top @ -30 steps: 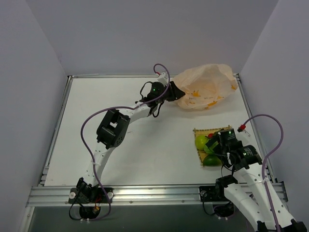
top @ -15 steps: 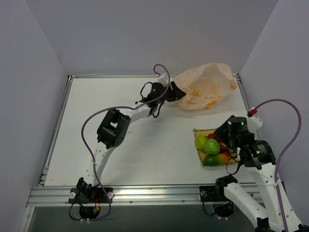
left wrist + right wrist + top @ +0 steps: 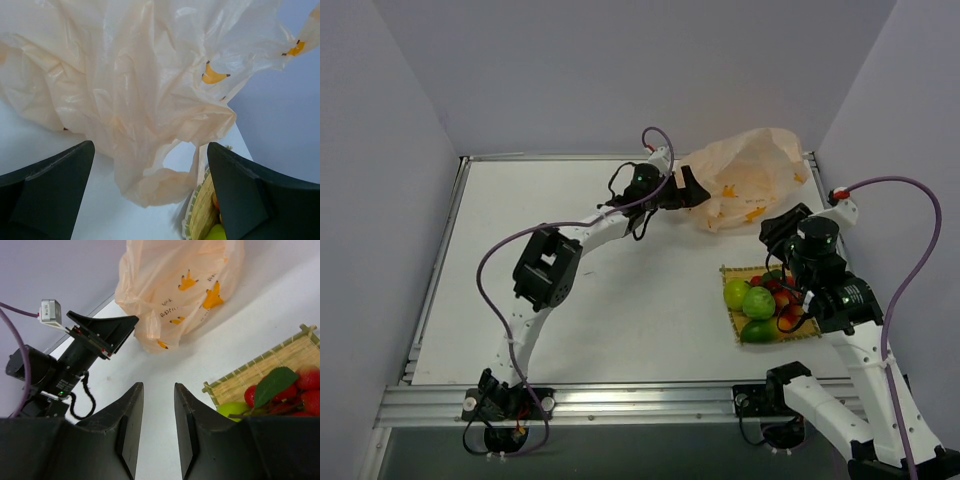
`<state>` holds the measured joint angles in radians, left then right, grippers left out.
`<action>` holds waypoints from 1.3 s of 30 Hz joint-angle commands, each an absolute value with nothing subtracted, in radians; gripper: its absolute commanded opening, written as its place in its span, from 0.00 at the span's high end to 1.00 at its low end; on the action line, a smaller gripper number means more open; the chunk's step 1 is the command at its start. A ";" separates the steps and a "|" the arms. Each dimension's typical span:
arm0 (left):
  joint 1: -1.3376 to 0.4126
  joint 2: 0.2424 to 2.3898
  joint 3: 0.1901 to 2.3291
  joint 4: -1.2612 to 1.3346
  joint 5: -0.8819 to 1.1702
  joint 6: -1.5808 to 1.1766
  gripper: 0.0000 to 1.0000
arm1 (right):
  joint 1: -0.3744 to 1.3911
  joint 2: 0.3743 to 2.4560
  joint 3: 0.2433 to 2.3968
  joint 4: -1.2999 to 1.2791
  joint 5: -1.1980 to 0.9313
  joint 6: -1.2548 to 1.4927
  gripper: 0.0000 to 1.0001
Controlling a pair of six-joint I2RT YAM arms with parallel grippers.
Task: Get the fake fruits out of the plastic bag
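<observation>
Top: plastic bag (image 3: 750, 178) slumped limp at far right corner of white table (image 3: 570, 300), fake fruits (image 3: 760, 305) heaped on woven mat (image 3: 735, 270) by the right arm, so probably little left inside; left gripper (image 3: 686, 190) at bag's left edge, right gripper (image 3: 775, 228) between bag and mat, plain grey walls (image 3: 620, 70) around. Left wrist: spread wide around hanging bag folds, nothing pinched, having just let go of the bag. Right wrist: narrowed to a slim gap, empty, aimed bagward.
</observation>
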<state>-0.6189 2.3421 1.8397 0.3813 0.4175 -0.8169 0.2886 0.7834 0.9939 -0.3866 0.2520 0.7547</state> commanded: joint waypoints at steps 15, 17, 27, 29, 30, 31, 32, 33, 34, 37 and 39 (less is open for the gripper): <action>-0.681 1.602 1.437 -0.076 -0.297 -0.494 0.06 | 0.296 0.629 1.086 -0.281 0.210 0.485 0.68; -0.721 1.524 1.421 -0.132 -0.385 -0.482 0.06 | 0.298 0.604 1.083 -0.281 0.209 0.476 0.68; -0.810 1.093 1.272 -0.396 -0.448 -0.431 0.06 | 0.298 0.517 1.081 -0.279 0.308 0.439 0.24; -0.811 0.990 1.238 -0.420 -0.446 -0.414 0.06 | 0.296 0.509 1.069 -0.279 0.334 0.439 0.03; -0.811 0.923 1.205 -0.435 -0.449 -0.407 0.06 | 0.296 0.502 1.066 -0.278 0.363 0.442 0.00; -0.811 0.890 1.186 -0.442 -0.454 -0.400 0.06 | 0.298 0.499 1.062 -0.276 0.376 0.439 0.00; -0.811 0.861 1.171 -0.448 -0.463 -0.387 0.06 | 0.298 0.497 1.057 -0.273 0.385 0.436 0.00; -0.811 0.833 1.157 -0.472 -0.488 -0.382 0.06 | 0.298 0.495 1.057 -0.272 0.402 0.433 0.00; -0.811 0.793 1.148 -0.486 -0.506 -0.376 0.06 | 0.298 0.495 1.055 -0.270 0.408 0.433 0.00; -0.811 0.729 1.137 -0.509 -0.537 -0.338 0.06 | 0.298 0.511 1.057 -0.273 0.399 0.436 0.00; -0.811 0.707 1.129 -0.502 -0.541 -0.301 0.06 | 0.298 0.520 1.051 -0.273 0.385 0.437 0.00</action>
